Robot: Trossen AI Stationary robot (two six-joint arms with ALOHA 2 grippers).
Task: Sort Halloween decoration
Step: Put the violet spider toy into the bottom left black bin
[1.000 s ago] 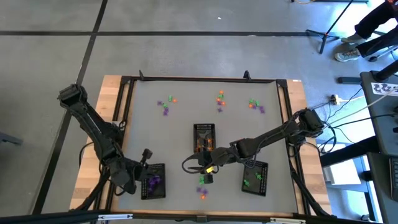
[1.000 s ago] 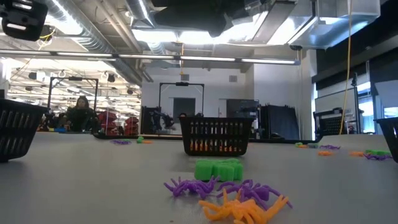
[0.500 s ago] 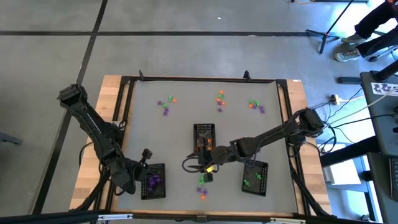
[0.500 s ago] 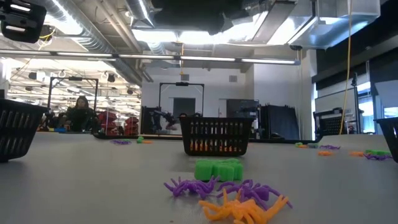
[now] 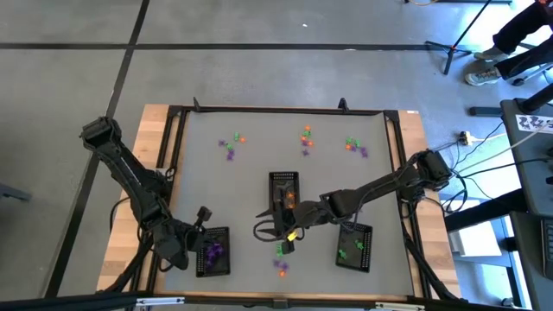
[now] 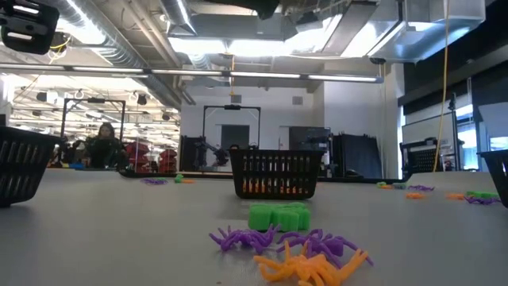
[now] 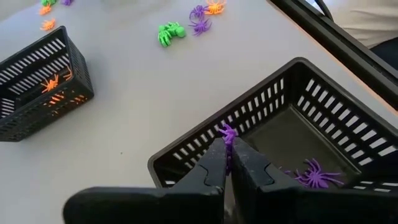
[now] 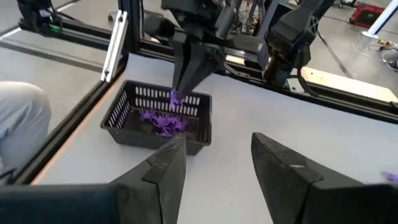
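Your left gripper (image 7: 227,163) hangs over the left tray (image 7: 323,106) at the table's 7 o'clock, fingers pinched tight on a purple spider (image 7: 227,134). The spider stands upright between the tips, its long axis along the fingers, legs fanned above them. More purple spiders (image 7: 314,174) lie on that tray's floor.

Your right gripper (image 8: 214,163) sits near table centre, facing 9 o'clock toward the left tray, fingers spread apart with nothing between them. Just below it at 6 o'clock you have a loose cluster: a green piece (image 6: 278,215), purple spiders (image 6: 278,238) and an orange spider (image 6: 313,268), legs sprawled flat. The middle tray (image 6: 276,173) holds orange pieces. Three more small clusters lie toward 12 o'clock.
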